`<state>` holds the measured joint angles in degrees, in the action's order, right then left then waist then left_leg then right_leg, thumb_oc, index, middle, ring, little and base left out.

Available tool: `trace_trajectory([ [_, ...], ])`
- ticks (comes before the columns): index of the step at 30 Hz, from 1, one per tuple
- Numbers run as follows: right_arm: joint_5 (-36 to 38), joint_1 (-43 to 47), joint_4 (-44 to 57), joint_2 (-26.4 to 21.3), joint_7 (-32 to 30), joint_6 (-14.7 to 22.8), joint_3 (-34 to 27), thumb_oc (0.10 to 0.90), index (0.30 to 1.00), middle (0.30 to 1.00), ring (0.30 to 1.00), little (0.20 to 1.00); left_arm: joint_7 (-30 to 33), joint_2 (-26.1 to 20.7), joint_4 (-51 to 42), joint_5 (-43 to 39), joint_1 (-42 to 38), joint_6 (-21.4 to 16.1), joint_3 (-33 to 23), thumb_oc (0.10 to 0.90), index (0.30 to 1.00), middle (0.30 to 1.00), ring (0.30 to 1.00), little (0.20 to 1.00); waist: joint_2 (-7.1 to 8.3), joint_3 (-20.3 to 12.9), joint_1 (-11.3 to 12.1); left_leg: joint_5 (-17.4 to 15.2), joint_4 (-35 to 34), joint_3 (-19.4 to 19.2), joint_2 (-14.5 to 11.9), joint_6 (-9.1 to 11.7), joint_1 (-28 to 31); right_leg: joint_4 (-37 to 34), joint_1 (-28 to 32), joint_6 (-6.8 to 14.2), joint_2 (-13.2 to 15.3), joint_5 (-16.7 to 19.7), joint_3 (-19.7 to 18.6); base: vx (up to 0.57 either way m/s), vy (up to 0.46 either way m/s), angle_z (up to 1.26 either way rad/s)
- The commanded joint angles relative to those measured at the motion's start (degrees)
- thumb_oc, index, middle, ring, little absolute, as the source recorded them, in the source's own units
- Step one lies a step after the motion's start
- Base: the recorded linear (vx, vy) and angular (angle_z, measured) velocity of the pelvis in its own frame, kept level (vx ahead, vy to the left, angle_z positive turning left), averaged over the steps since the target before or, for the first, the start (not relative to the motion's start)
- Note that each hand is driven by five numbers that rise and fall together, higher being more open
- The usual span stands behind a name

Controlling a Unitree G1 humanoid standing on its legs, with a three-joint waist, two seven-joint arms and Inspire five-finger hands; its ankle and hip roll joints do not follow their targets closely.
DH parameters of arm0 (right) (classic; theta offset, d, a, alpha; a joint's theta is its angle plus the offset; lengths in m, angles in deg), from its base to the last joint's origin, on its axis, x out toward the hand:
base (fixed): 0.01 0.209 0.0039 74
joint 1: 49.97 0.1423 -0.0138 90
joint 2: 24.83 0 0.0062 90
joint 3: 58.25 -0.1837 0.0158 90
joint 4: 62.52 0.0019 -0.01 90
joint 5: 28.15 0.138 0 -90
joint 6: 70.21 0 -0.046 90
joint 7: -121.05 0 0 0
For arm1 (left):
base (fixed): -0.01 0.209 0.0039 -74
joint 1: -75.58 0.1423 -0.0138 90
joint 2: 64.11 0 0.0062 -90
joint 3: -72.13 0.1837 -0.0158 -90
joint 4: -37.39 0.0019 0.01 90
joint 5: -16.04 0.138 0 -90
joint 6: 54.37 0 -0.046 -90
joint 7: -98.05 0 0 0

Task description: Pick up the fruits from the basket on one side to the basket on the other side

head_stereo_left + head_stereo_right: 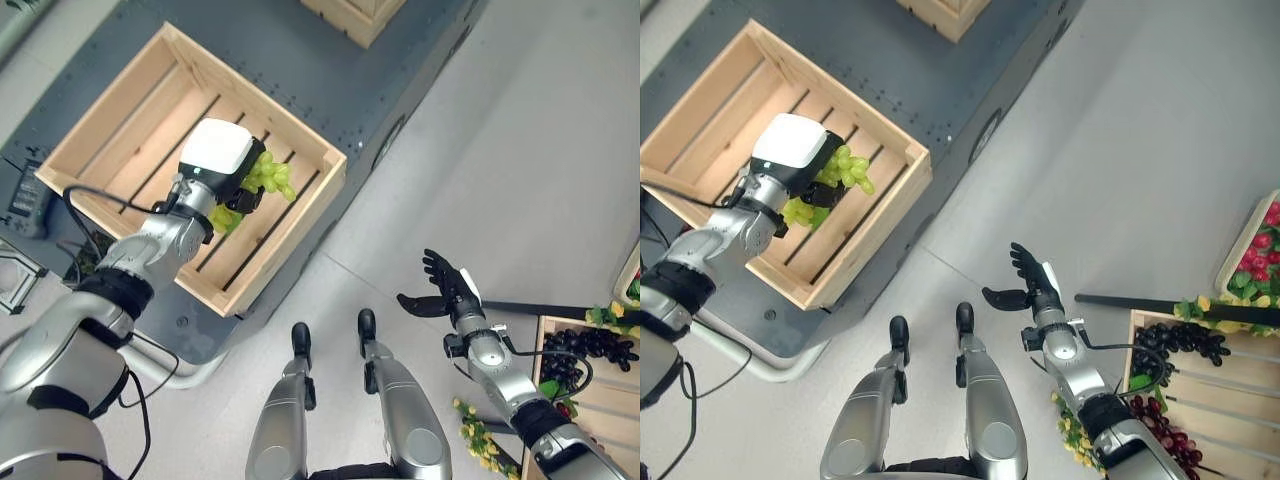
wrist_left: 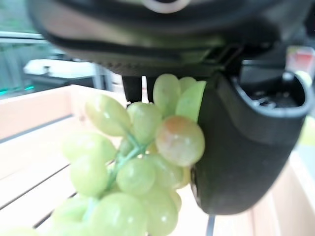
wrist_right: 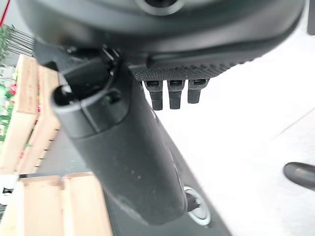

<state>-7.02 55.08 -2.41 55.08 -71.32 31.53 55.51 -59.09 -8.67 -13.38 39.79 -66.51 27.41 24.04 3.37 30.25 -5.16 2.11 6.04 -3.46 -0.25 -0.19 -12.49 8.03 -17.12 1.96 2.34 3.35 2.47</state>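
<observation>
- Two robot hands show from above. The left hand (image 1: 228, 185), at about 10 o'clock in the left eye view, has its fingers curled round a bunch of green grapes (image 1: 262, 180) and holds it over the slatted wooden crate (image 1: 120, 110) on the dark platform (image 1: 300, 40).
- One risk: the bunch hangs towards the crate's near wall at 4 o'clock. If let go there, it could catch the rim and tumble to the grey floor (image 1: 520, 150).
- Another risk: the left wrist view shows grapes bulging past the thumb (image 2: 241, 147), so a loose hold could drop them early.
- Empty, the right hand (image 1: 445, 290) is at 4 o'clock above the floor, fingers spread. Beside it lie a crate of dark purple grapes (image 1: 590, 350), fruit probably not yet moved, and a garland of yellow flowers and green leaves.
</observation>
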Motion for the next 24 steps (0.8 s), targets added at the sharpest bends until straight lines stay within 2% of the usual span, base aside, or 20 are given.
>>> trace_trajectory([
  [1, 0.5, -3.3, 6.7, -2.3, 1.1, 5.5, -5.5, 0.8, 0.9, 0.9, 0.9, 0.9, 8.5, -3.1, -5.2, -3.8, 0.3, -1.7, -10.1, 0.4, 0.3, 0.3, 0.3, 0.3, -3.07, -6.9, -0.1, -1.8, 0.5, 1.5, 1.9, 0.4, 2.2, 2.9, 4.2, 1.2, 1.7, -3.4, 2.2, 0.12, -0.001, 0.0],
  [7, -0.4, -6.5, 12.1, -0.5, 3.4, 5.7, -7.1, 0.8, 0.9, 0.9, 0.9, 0.9, 9.5, -1.6, -14.2, -10.3, 10.8, -5.8, -21.0, 0.4, 0.3, 0.3, 0.3, 0.3, -4.59, -13.4, 0.8, -2.3, -2.9, 2.7, 2.3, 0.7, 8.9, -1.4, 11.6, 1.3, 2.2, -3.5, 2.3, 0.15, -0.013, 0.02],
  [11, 0.8, -7.1, 14.5, 0.3, 5.5, 5.1, -6.9, 0.8, 0.9, 0.9, 0.9, 0.9, 7.9, 0.8, -18.4, -14.9, 14.5, -5.7, -25.6, 0.4, 0.3, 0.3, 0.3, 0.3, -4.91, -16.4, 1.2, -2.3, -4.2, 3.3, 2.3, 0.7, 11.4, -2.8, 14.5, 1.3, 2.4, -3.5, 2.3, 0.13, -0.035, 0.04],
  [13, 3.3, -6.8, 16.4, 0.9, 8.6, 2.6, -6.4, 0.8, 0.9, 0.9, 0.9, 0.9, 3.6, 3.0, -18.7, -22.1, 16.2, -7.1, -27.5, 0.4, 0.3, 0.3, 0.3, 0.3, -5.04, -19.0, 1.4, -2.0, -5.5, 3.7, 2.1, 0.9, 13.4, -4.1, 16.6, 1.4, 2.4, -3.1, 2.0, 0.17, -0.048, 0.04],
  [15, 5.0, -6.7, 17.1, 1.3, 10.2, 1.4, -6.1, 0.8, 0.9, 0.9, 0.9, 0.9, 1.0, 4.0, -19.0, -25.7, 16.8, -7.4, -28.4, 0.4, 0.3, 0.3, 0.3, 0.3, -5.1, -20.2, 1.5, -1.8, -6.3, 3.9, 2.1, 1.0, 14.2, -5.0, 17.5, 1.5, 2.4, -2.8, 1.8, 0.14, -0.046, 0.0],
  [16, 7.1, -6.8, 17.7, 1.8, 12.8, 0.4, -5.8, 0.8, 0.9, 0.9, 0.9, 0.9, -2.2, 5.3, -19.7, -30.7, 17.4, -8.1, -29.7, 0.4, 0.3, 0.3, 0.3, 0.3, -5.08, -21.4, 1.6, -1.4, -7.4, 4.0, 1.9, 1.1, 15.2, -6.3, 18.6, 1.6, 2.4, -2.2, 1.6, 0.13, -0.051, 0.03],
  [22, 12.7, -5.6, 23.0, 1.4, 17.3, -4.2, -5.8, 0.8, 0.9, 0.9, 0.9, 0.9, -8.0, 5.8, -24.8, -36.2, 16.7, -7.5, -30.1, 0.4, 0.3, 0.3, 0.3, 0.3, -5.1, -24.1, 1.6, -0.5, -10.2, 4.0, 1.3, 1.5, 17.2, -9.7, 20.7, 2.1, 2.3, -0.5, 1.0, 0.1, -0.064, 0.0],
  [24, 17.5, -3.8, 25.3, 1.2, 19.6, -6.8, -6.0, 0.8, 0.9, 0.9, 0.9, 0.9, -10.6, 6.2, -26.7, -39.6, 15.6, -6.8, -30.0, 0.4, 0.3, 0.3, 0.3, 0.3, -5.11, -24.9, 1.7, -0.4, -10.6, 4.0, 1.2, 1.5, 17.4, -10.4, 21.1, 2.1, 2.2, -0.2, 0.9, 0.07, -0.06, 0.0],
])
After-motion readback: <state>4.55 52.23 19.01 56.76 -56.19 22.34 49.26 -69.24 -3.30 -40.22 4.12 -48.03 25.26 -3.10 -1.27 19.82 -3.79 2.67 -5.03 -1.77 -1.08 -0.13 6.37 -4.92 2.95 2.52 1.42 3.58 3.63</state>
